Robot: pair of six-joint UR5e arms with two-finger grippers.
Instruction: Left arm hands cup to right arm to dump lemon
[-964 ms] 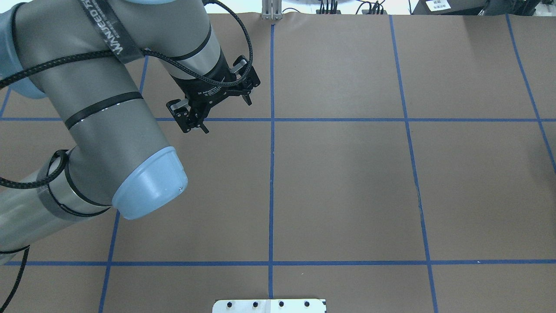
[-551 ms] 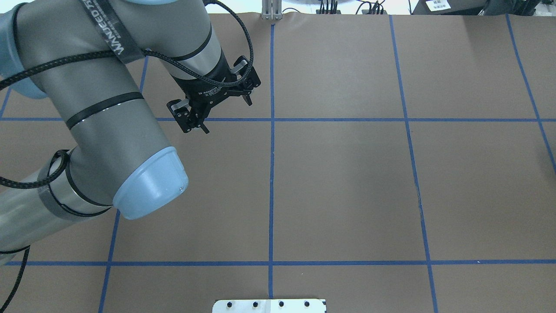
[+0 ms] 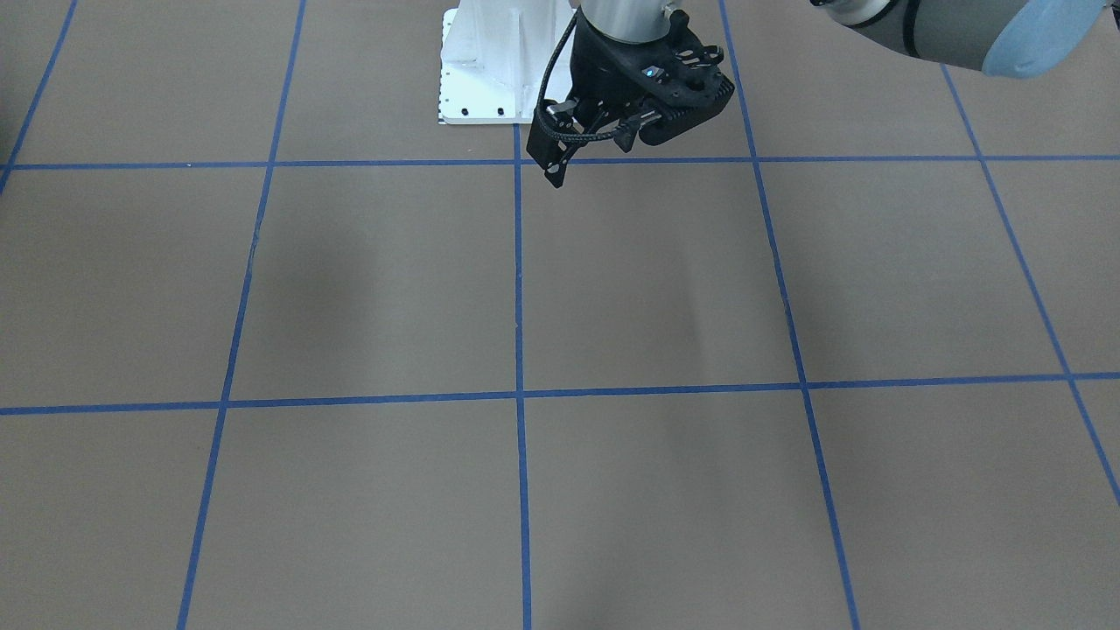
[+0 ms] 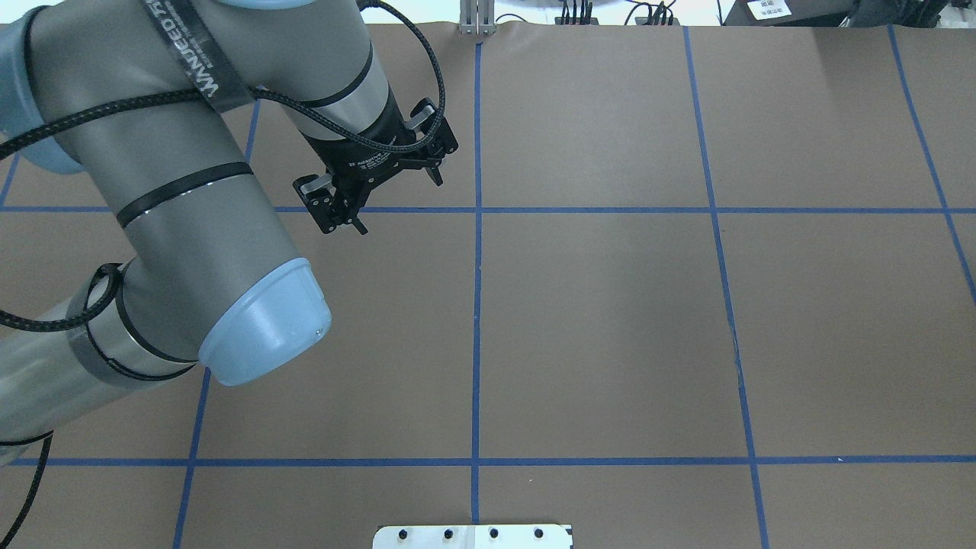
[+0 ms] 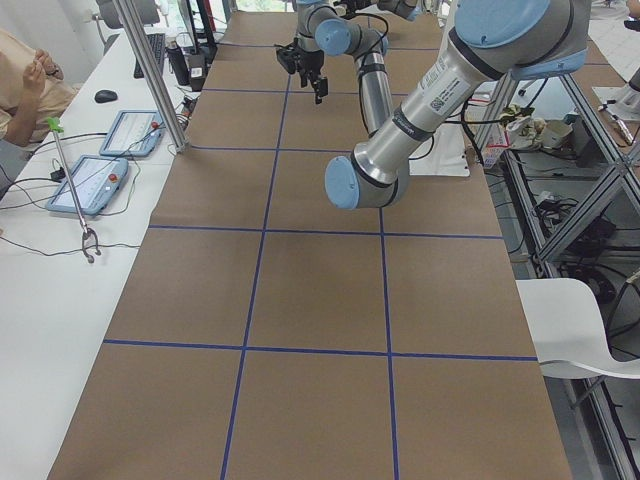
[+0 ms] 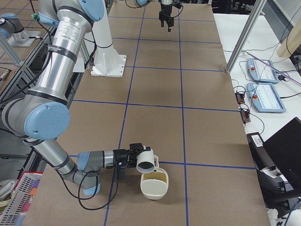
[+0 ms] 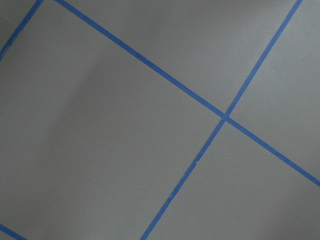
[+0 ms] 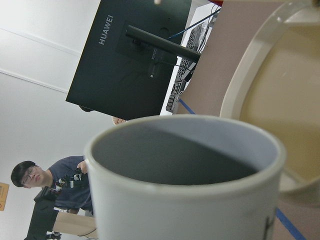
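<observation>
Two tools, left tool [image 4: 398, 203] spread wide, empty, right tool [image 6: 140, 153] gripping tipped cup [image 6: 147, 161]

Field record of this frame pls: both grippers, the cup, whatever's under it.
cup: tipped, mouth toward the bowl; inside looks empty in the right wrist view
bowl: cream, on the table, just below the cup
right gripper: at the cup; closed on it, holding it
left gripper: open, empty, over bare table, far from the cup
lemon: not visible
</observation>
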